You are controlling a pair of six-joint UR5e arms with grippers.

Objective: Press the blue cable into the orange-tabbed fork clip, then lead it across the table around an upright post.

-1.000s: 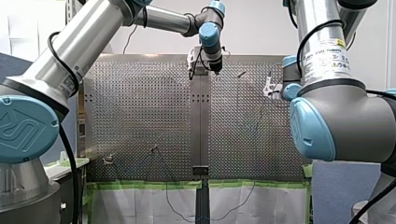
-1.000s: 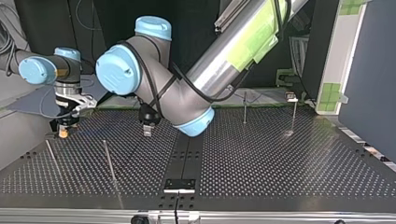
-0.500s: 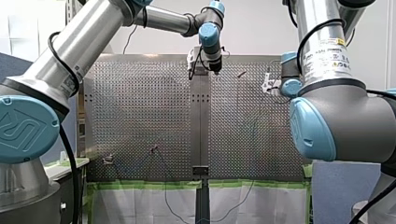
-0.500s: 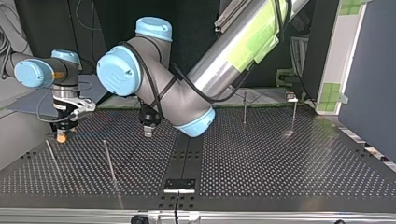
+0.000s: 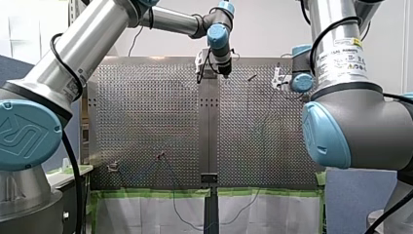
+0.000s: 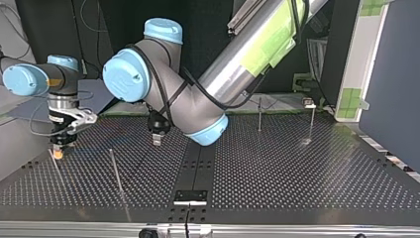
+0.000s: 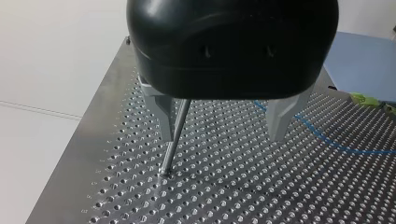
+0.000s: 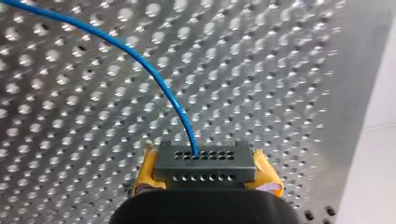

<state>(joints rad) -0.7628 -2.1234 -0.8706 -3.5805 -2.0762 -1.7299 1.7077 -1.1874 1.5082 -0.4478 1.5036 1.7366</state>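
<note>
Tension: hold blue cable (image 8: pixel 154 77) lightly taut, right gripper (image 8: pixel 205 169) clamped on it; post (image 6: pixel 116 171) at 4 o'clock in top view. Left gripper (image 7: pixel 224 123) spread.

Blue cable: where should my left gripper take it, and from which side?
Take the free run beside my left gripper, from straight above, open fingers astride it: the blue cable looks to lie low along the table there, clear of the post, while my right gripper clamps it elsewhere.
</note>
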